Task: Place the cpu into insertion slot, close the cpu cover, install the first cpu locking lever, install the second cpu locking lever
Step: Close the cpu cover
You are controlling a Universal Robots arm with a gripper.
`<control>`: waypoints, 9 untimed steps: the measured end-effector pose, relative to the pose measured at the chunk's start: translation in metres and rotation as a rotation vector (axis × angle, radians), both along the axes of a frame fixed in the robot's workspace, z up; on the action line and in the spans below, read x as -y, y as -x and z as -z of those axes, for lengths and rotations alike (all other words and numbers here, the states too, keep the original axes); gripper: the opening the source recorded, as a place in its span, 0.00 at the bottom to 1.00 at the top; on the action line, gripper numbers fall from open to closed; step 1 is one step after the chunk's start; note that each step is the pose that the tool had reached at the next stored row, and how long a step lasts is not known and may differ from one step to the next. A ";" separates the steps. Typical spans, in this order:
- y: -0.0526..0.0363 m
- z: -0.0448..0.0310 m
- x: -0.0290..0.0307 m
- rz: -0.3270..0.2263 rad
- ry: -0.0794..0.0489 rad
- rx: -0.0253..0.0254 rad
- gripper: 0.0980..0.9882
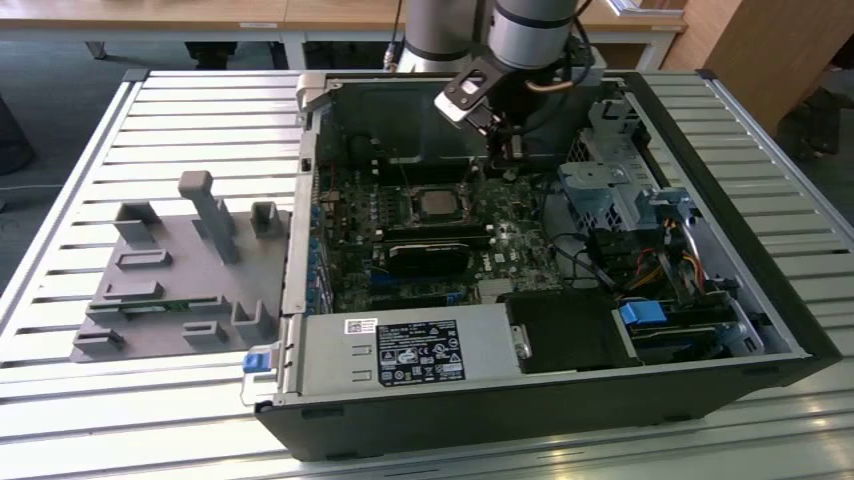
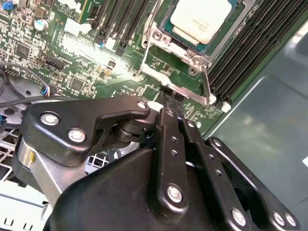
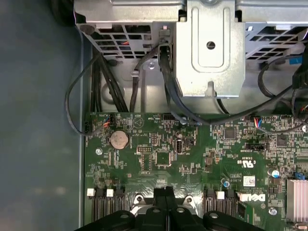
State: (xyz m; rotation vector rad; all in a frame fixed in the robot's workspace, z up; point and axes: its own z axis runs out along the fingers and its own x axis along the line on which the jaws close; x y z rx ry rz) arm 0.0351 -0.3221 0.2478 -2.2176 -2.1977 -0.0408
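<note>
One gripper [image 1: 498, 162] reaches down into the open computer case [image 1: 747, 300], and its tips stand low over the green motherboard [image 1: 521, 230]. Both wrist views show the two black fingers [image 3: 160, 192] pressed together at the tips, so the gripper [image 2: 167, 98] is clenched. I cannot tell whether anything thin is caught between them.

Findings, placed from the gripper:
- The cpu [image 2: 201, 17], with its pale metal top, lies seated in the insertion slot [image 1: 407, 203]. It is near the fingertips but apart from them, on the exterior view's left of the gripper.
- The cpu cover [image 2: 155, 36], a silvery frame, stands up at the socket's edge, leaving the chip uncovered. It appears to be raised.
- A silvery lever [image 2: 206, 84] slants from the socket's corner towards the fingertips and ends just beside them. I cannot tell whether it is latched.
- Long black memory slots [image 2: 250, 53] run alongside the socket, on both sides of it.
- In the first wrist view, a coin cell [image 3: 119, 139] and a metal drive bracket [image 3: 211, 48] with black cables lie beyond the fingertips [image 3: 166, 191].
- The black-labelled power supply box [image 1: 400, 352] sits well apart from the gripper, at the case's near edge.
- A grey fixture [image 1: 187, 270] rests outside the case on the slatted table [image 1: 134, 420], well apart on the exterior view's left.
</note>
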 end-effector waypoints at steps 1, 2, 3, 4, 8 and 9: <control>0.0008 0.0000 0.0000 0.000 0.000 0.0000 0.01; 0.0017 0.0000 0.0000 0.000 0.000 0.0000 0.01; 0.0024 0.0000 0.0000 0.000 0.000 0.0000 0.01; 0.0032 0.0000 0.0000 0.000 0.000 0.0000 0.01; 0.0062 0.0000 0.0000 0.000 0.000 0.0001 0.01; 0.0069 0.0001 0.0000 0.000 0.000 0.0001 0.01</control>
